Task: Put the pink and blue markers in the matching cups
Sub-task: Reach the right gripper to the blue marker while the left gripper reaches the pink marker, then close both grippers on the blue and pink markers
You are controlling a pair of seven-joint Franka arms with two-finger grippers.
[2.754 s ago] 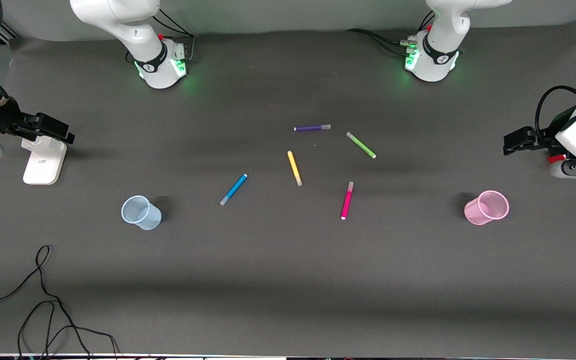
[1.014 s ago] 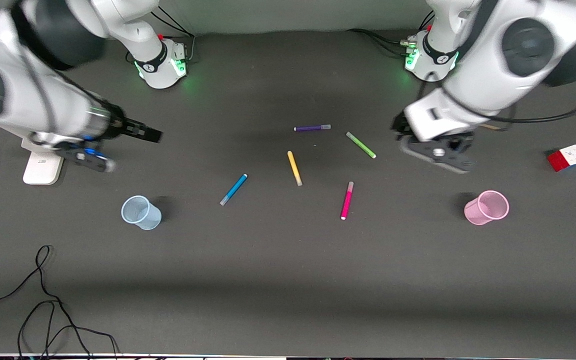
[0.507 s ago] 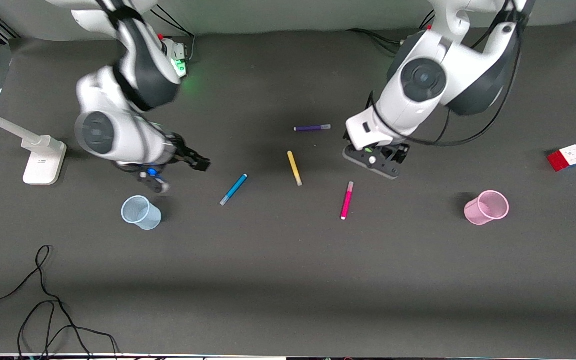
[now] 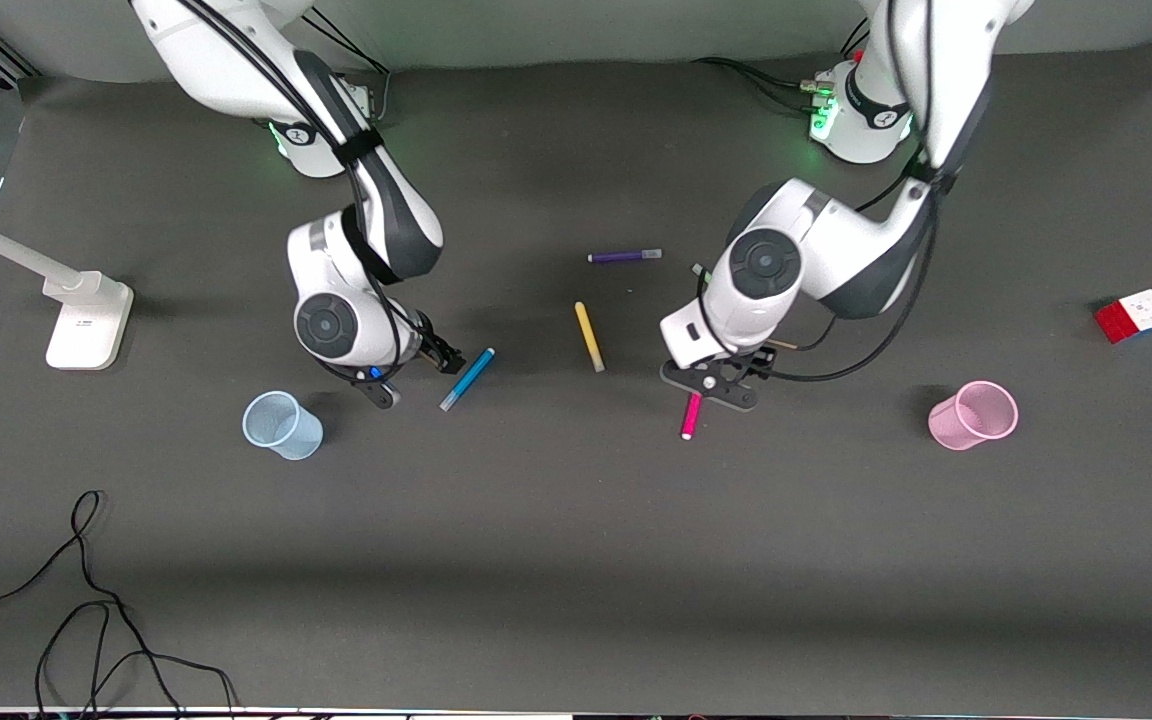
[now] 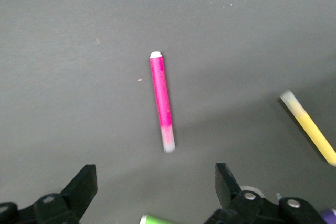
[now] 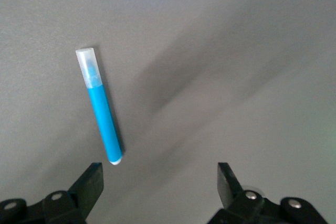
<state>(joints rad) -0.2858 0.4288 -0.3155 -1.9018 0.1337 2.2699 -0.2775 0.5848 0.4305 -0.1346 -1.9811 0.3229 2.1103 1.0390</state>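
Both hands are still well above the counter (image 4: 576, 560) right now, fingers spread wide and nothing in either one. Left hand (image 5: 155, 190) sits over the capped end of the pink marker (image 4: 692, 413), which lies flat on the counter; in the left wrist view the marker (image 5: 161, 101) lies just ahead of the spread fingers (image 5: 81, 184), not between them. Right hand (image 6: 160, 187) is just beside the blue marker (image 4: 467, 379), on the side toward the right arm's end of the counter; from its wrist camera the blue marker (image 6: 100, 115) is just ahead of one finger (image 6: 90, 182), and it's not touching.

Taking the yellow marker (image 4: 589, 337) as the landmark: blue marker is toward the right arm's end from it, pink marker toward the left arm's end, both a bit nearer the front camera. Pale blue cup (image 4: 281, 425) stands upright well past the blue marker that way, pink cup (image 4: 974, 415) well past the pink marker the other way. Purple marker (image 4: 624, 256) lies farther from the camera than the yellow one. Green marker is mostly hidden by the left arm.
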